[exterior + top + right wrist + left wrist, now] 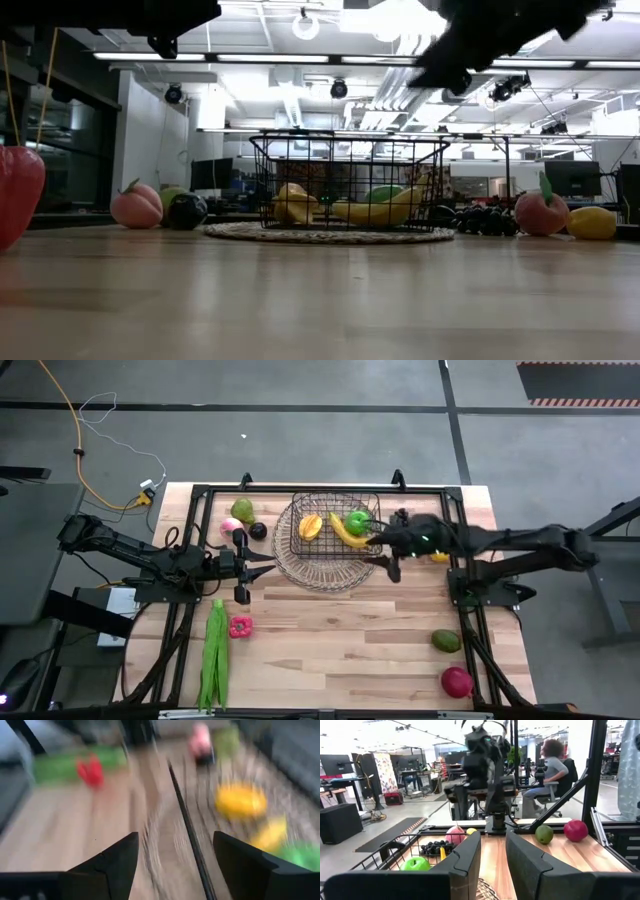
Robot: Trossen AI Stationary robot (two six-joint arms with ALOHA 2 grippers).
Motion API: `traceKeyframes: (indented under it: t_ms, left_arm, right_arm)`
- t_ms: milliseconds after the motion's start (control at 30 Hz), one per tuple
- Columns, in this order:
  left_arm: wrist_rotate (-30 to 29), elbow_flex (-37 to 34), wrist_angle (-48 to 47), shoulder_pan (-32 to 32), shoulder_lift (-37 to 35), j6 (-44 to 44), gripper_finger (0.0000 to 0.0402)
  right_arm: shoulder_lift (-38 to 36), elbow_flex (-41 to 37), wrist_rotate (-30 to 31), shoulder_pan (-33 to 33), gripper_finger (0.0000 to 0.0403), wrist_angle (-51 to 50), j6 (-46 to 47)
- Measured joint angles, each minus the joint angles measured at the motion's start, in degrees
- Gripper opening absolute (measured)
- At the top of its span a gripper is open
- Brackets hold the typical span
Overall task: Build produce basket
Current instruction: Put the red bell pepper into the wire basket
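Right gripper (385, 556) fingers apart, empty, over dark wire-mesh basket (290, 540) rim.
Left gripper (262, 569) slightly apart beside basket; right wrist view motion-smeared.

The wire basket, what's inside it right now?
Inside the basket lie a banana, a green apple and an orange-yellow piece. The right gripper covers the basket's corner there, so anything beneath stays hidden.

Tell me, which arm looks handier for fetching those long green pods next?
Probably the left. Its open claw hovers just left of the basket, nearer the green pods; the right claw, also open, sits at the basket's far side.
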Motion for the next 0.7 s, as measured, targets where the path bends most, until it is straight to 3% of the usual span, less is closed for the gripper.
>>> traceKeyframes:
  t_ms: [133, 267, 467, 700]
  left_arm:
    - [0.0, 0.0, 0.0, 0.0, 0.0, 0.0, 0.0083]
    - [0.0, 0.0, 0.0, 0.0, 0.0, 0.0, 0.0083]
    - [0.0, 0.0, 0.0, 0.0, 0.0, 0.0, 0.0083]
    - [0.0, 0.0, 0.0, 0.0, 0.0, 0.0, 0.0083]
  right_arm:
    - [-2.5, -10.2, 2.4, 3.5, 0.0248, 25.8, -3.2]
    - [-2.0, -16.4, 4.6, 5.0, 0.0248, 40.4, -6.9]
    - [-2.0, -18.9, 8.8, 5.7, 0.0248, 41.4, -8.4]
    - [-2.0, -18.9, 9.2, 5.7, 0.0248, 41.4, -8.3]
